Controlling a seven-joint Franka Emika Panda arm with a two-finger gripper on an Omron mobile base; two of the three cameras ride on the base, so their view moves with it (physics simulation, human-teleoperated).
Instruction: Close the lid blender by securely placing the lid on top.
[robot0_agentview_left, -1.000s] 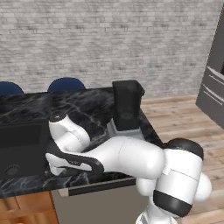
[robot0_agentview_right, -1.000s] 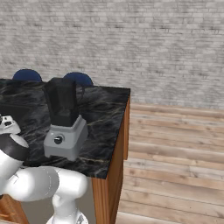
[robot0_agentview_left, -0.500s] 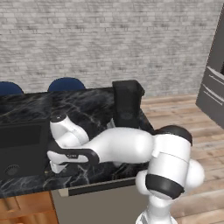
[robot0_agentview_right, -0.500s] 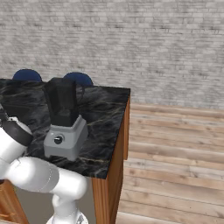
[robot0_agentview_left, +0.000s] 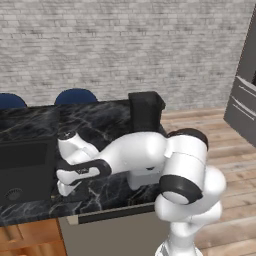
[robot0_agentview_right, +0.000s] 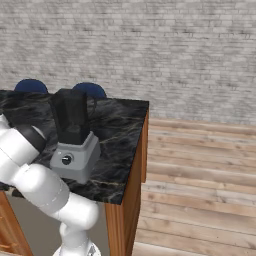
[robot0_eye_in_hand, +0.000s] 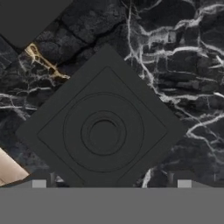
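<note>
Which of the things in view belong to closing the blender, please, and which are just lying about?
Job: lid flat on the counter; blender, jar top uncovered; gripper, open above the lid.
Lying about: black sink; blue chairs.

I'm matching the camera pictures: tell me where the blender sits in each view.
Left base view: blender upper centre, behind the arm.
Right base view: left of centre, knob toward the camera.
Shared landmark: black marble counter, also under the lid in the hand view.
</note>
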